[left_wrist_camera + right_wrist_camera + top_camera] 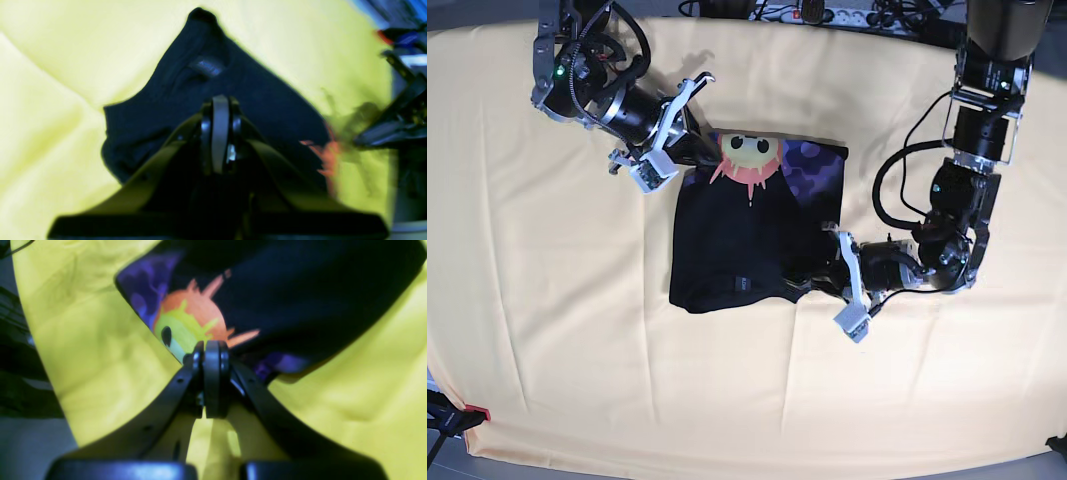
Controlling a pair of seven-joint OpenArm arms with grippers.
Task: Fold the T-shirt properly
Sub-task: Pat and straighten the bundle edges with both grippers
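Folding looks well under way: the T-shirt (757, 232) lies near the middle of the yellow table cloth (547, 330) as a compact, roughly square black packet, with no sleeves showing spread out to the sides. A strip of the printed face and purple hexagons shows along its far edge, with plain black cloth laid over the rest. My guess is that one more fold or some tidying remains, since the near edge is uneven and a small label (206, 67) sits exposed on top.

Both tools are pinched fully together. The right gripper (213, 350) hangs well above the printed edge, its tips over the cartoon face, with no cloth between them. The left gripper (220, 103) is at the opposite lower corner of the packet; the wrist picture is blurred, so I can't say for sure whether it has cloth between its tips or merely rests over it.

Counting up: one shirt, one table cloth, two arms, two grippers, one label on the shirt. A power strip (827, 14) with cables lies beyond the far edge of the table.
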